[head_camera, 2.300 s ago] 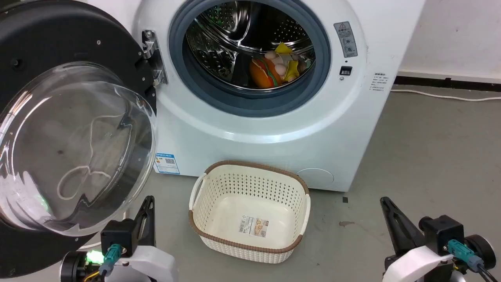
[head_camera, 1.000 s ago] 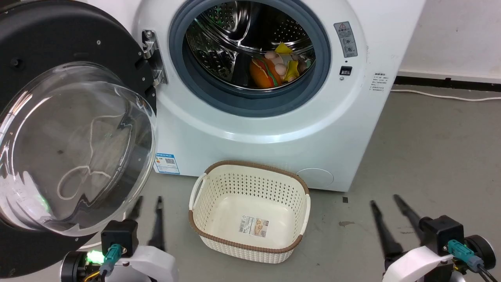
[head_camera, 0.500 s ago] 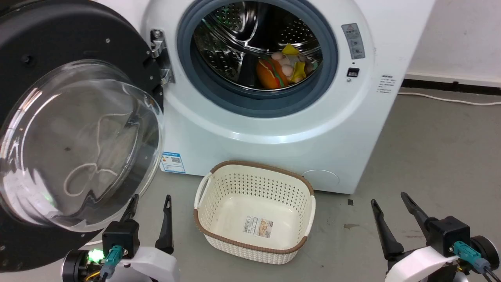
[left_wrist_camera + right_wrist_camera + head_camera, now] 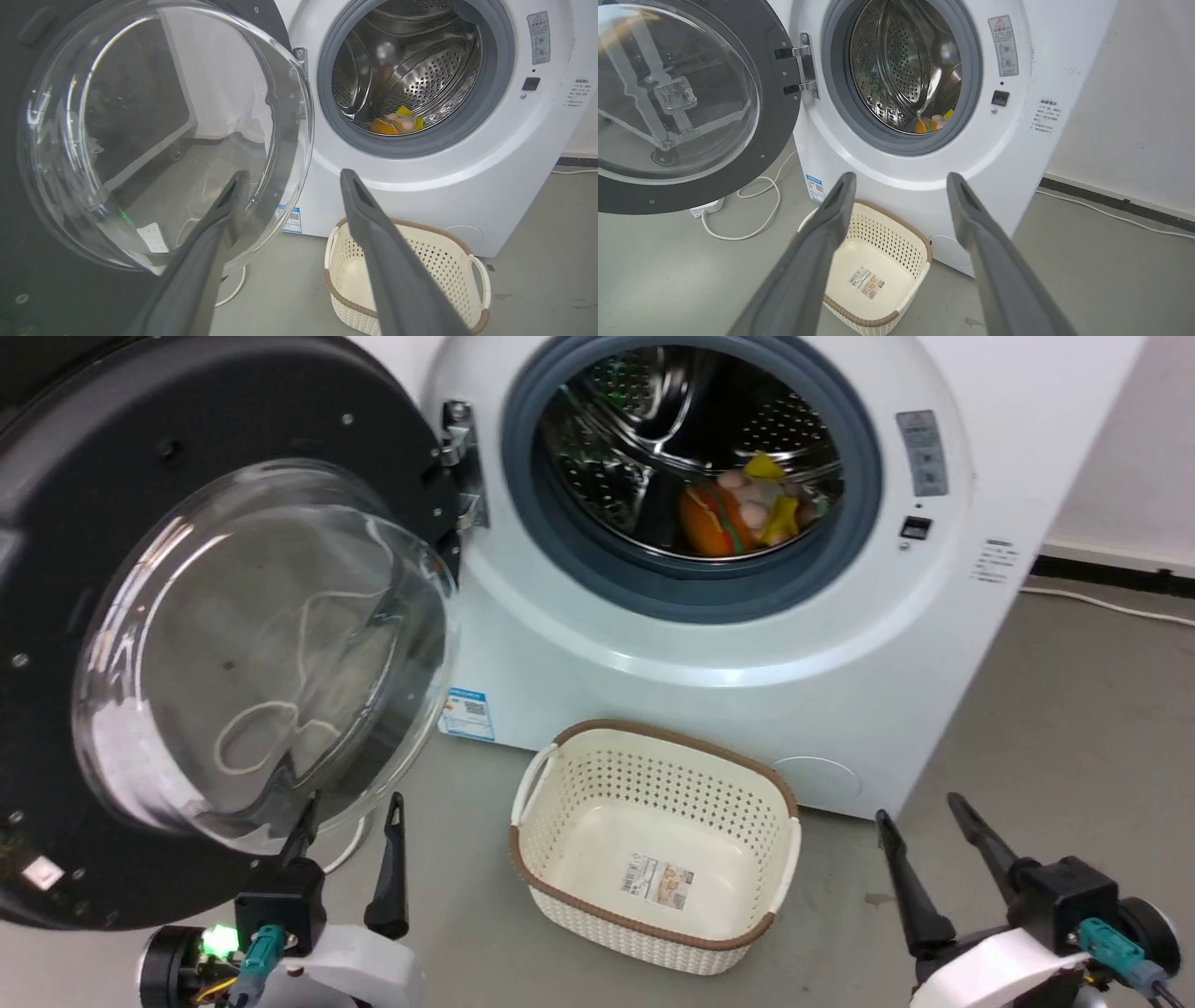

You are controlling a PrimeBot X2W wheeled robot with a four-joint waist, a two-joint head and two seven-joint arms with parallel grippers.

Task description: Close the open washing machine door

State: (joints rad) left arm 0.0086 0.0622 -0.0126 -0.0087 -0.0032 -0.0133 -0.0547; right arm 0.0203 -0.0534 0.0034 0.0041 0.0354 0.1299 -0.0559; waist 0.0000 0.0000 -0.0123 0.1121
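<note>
You had the washing machine door (image 4: 261, 653) wide open, hanging on its hinge at nine o'clock from the washing machine (image 4: 747, 653) drum. Your left gripper (image 4: 355, 803) sat at seven o'clock, fingers spread and empty, one tip close under the door's glass. Your right gripper (image 4: 918, 807), at five o'clock, was spread too. A cream basket (image 4: 672, 735) stood on the floor between them.

head: high, downward | wrists: low, forward | shared: washing machine (image 4: 709, 653)
</note>
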